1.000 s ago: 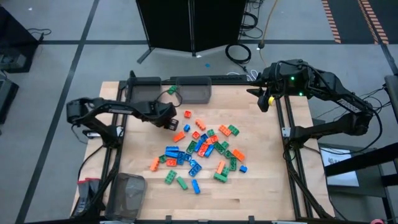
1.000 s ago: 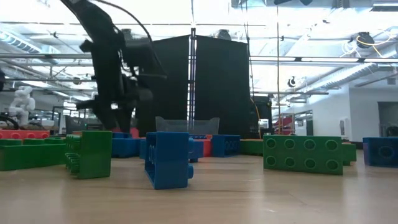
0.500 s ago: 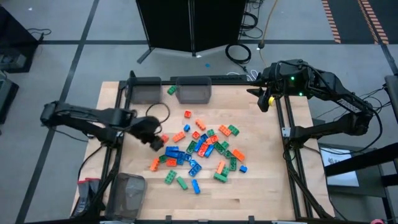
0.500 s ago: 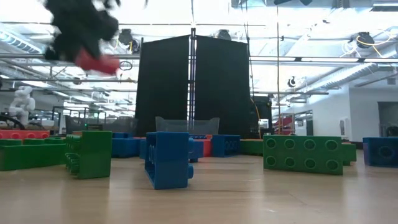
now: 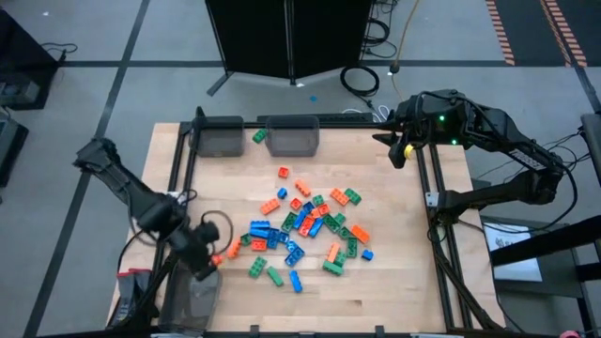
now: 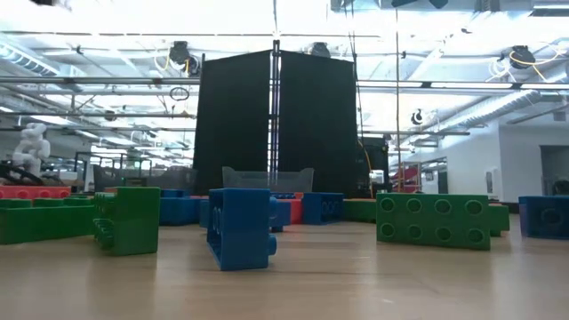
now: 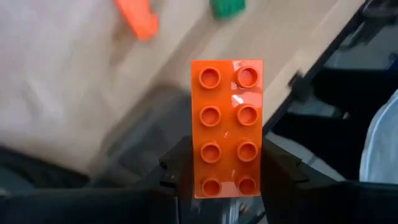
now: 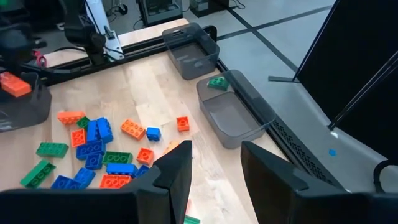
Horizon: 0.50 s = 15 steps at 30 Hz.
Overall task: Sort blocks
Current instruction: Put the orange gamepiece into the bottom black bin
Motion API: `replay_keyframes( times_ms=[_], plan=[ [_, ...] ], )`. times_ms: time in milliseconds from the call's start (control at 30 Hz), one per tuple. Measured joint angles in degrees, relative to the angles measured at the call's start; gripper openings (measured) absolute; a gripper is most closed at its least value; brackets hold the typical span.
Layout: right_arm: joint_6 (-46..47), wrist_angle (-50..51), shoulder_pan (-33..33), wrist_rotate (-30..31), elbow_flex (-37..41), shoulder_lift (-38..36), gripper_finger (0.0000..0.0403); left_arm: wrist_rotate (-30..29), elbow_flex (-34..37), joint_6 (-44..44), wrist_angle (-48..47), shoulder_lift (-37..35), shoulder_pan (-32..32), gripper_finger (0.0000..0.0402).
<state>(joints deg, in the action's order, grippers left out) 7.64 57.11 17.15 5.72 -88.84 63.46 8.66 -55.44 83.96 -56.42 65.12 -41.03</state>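
Blocks (image 5: pixel 302 225): small studded plastic bricks, orange/green/blue; loose pile mid-bench, spread toward near edge. Glossy, hard-edged, round studs on top. One green block (image 5: pixel 258 137) sits betw. the two far bins.
Held block: orange brick (image 7: pixel 226 127), 2x4 studs, flat rect., smooth shiny faces. Above near-left corner of bench, over the bin there.
Near-left bin (image 5: pixel 192 293): translucent grey plastic, rect., rounded rim; at near-left corner.
Far bins: two more grey translucent ones at far edge, left bin (image 5: pixel 218 138) and mid bin (image 5: pixel 292 136); thin walls, see-through.
Bench (image 5: pixel 404 282): pale wood, visible grain, dark metal rails along left + right edges.
Left gripper (image 5: pixel 205 262): clamped on the orange brick, fingers (image 7: pixel 180 168) pressing its two long sides; brick's lower end betw. them, studs facing cam.
Right gripper (image 8: pixel 214 163): fingers apart, nothing betw. them; parked high over far-right corner of bench, touching nothing.
Low view: green + blue blocks (image 6: pixel 240 227) stand on bench, studs sideways.
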Motion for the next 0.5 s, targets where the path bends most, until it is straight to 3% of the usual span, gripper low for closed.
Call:
replay_keyframes(
  times_ms=[233, 500],
  plan=[
    [0.68, 0.01, 0.0, 0.0, 0.0, 0.0, 0.0135, 3.07, 0.0, 11.12, 0.41, 4.05, -10.69, 0.0122],
    [0.36, 0.0, 0.0, 0.0, 0.0, 0.0, 0.0135, 5.43, 0.0, 13.27, 3.34, 9.0, -16.07, 0.0122]
  ],
)
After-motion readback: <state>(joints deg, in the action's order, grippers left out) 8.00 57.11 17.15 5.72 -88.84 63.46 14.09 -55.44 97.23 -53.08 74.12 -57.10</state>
